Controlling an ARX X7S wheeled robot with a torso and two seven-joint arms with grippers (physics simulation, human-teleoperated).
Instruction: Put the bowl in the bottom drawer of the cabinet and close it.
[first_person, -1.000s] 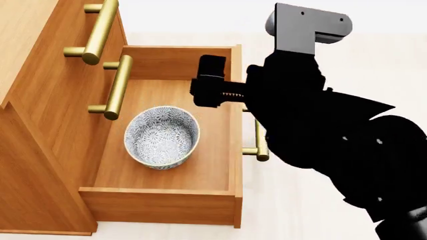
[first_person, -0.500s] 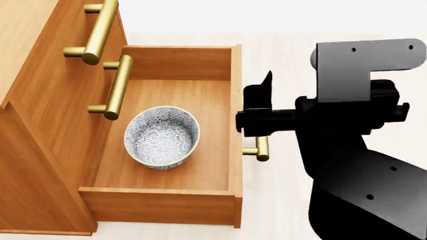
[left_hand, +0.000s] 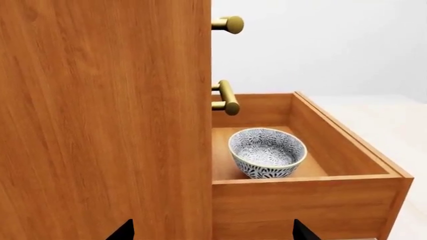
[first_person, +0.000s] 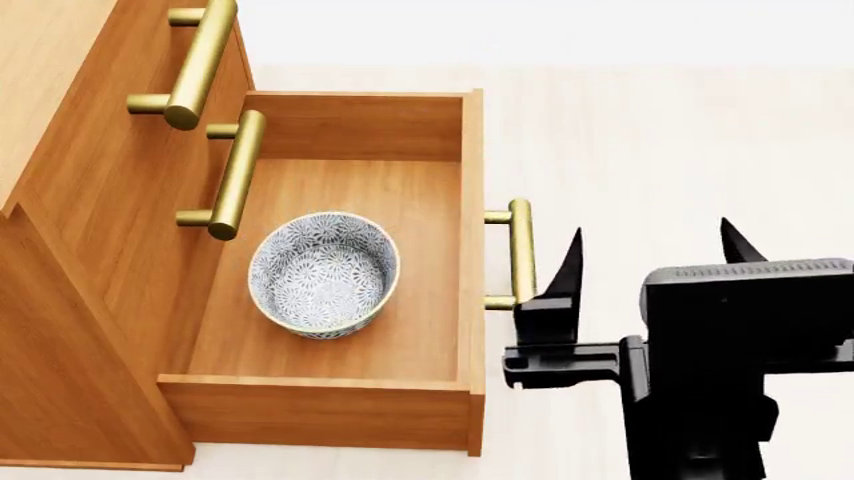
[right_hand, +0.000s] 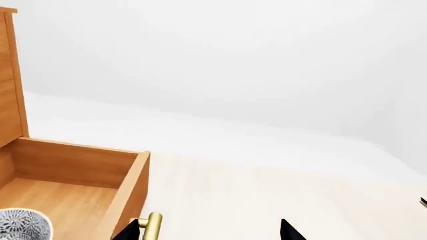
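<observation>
- The bowl (first_person: 324, 273) sits upright on the floor of the bottom drawer (first_person: 427, 345), nearer its left side, touching neither wall; it also shows in the left wrist view (left_hand: 267, 152).
- The bottom drawer is pulled fully out of the cabinet (first_person: 80, 250), its brass handle (first_person: 519, 253) on the right-facing front.
- Two upper drawer handles (first_person: 230, 175) stand out from the cabinet face above the bowl.
- The right hand (first_person: 650, 262) hangs over the pale floor (first_person: 641, 140) just right of the drawer handle, fingers spread and pointing away, holding nothing and not touching the handle.
- The left hand (left_hand: 212, 231) shows only two dark fingertips, set wide apart, beside the cabinet's side panel.
</observation>
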